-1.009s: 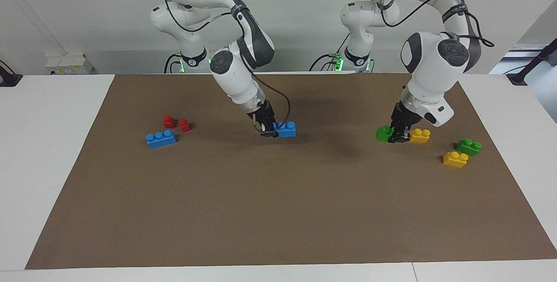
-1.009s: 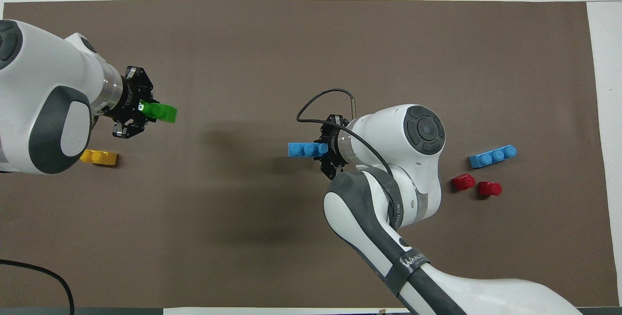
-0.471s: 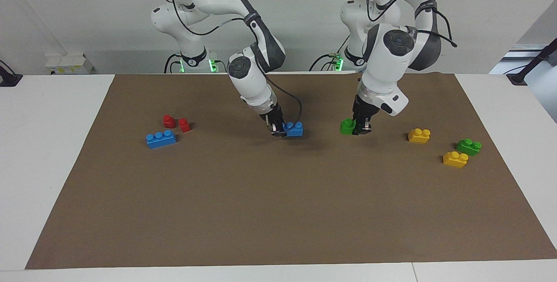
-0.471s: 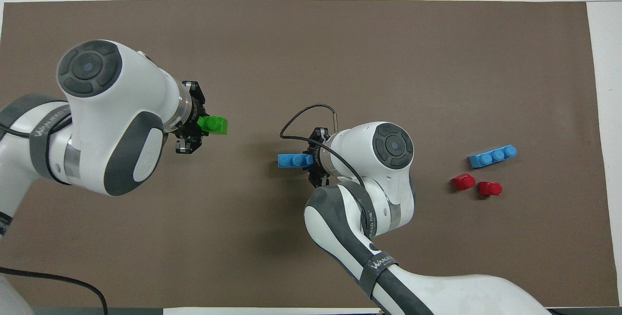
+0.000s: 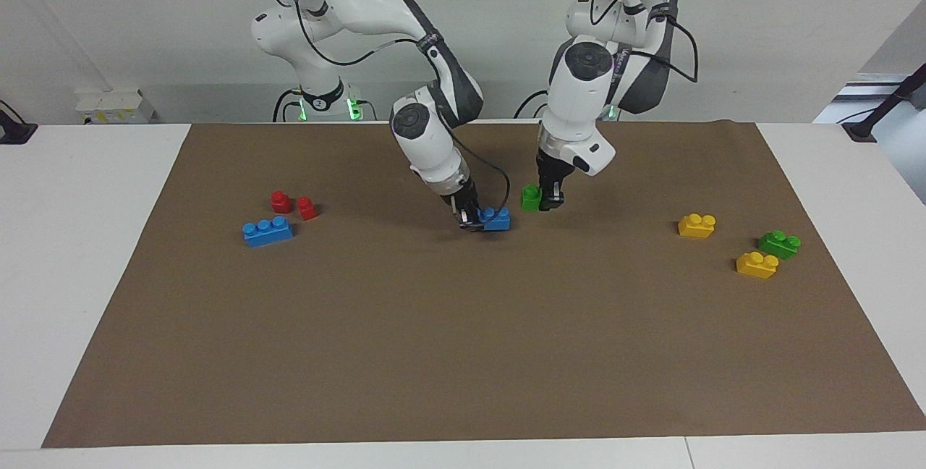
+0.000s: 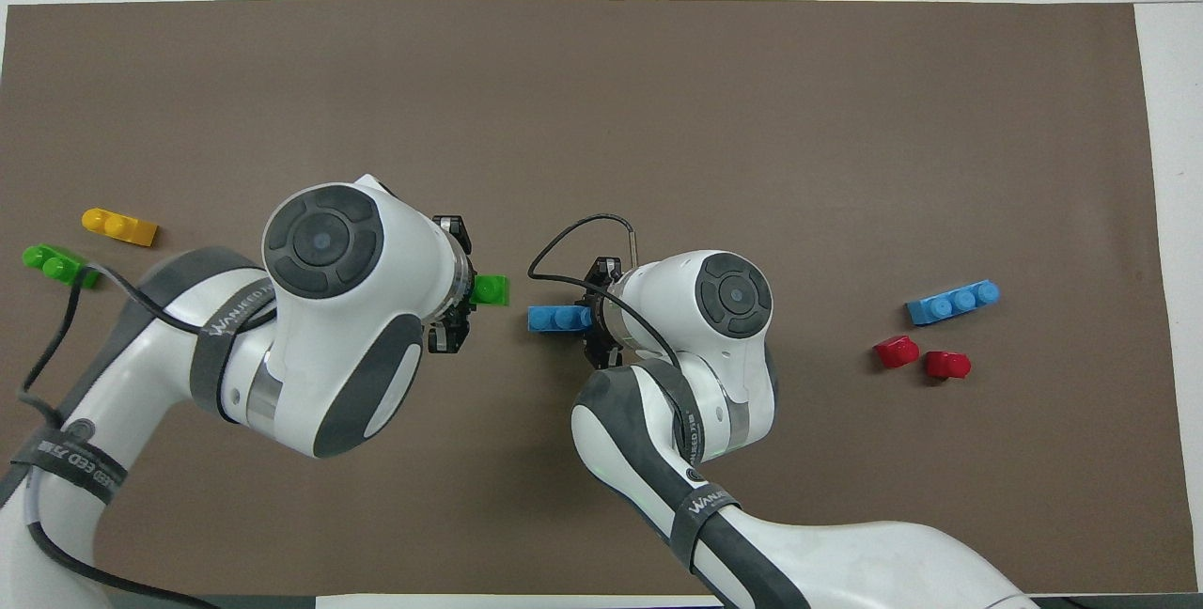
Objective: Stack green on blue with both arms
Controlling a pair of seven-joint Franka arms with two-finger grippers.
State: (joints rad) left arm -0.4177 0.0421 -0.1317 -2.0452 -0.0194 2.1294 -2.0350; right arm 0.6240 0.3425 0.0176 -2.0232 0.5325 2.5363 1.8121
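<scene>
Two arms meet over the middle of the brown mat [image 5: 463, 353]. The left gripper [image 5: 551, 197] grasps a green brick [image 5: 531, 197], lifted in the air. Just beside it, the right gripper [image 5: 470, 219] grasps one end of a blue brick [image 5: 498, 219], low over the mat. The bricks are apart.

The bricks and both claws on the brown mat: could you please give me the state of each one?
left claw: shut on green brick, held over the mat
right claw: shut on blue brick
second blue brick: lying free
second green brick: lying free
yellow bricks: lying free
red pieces: lying free
</scene>
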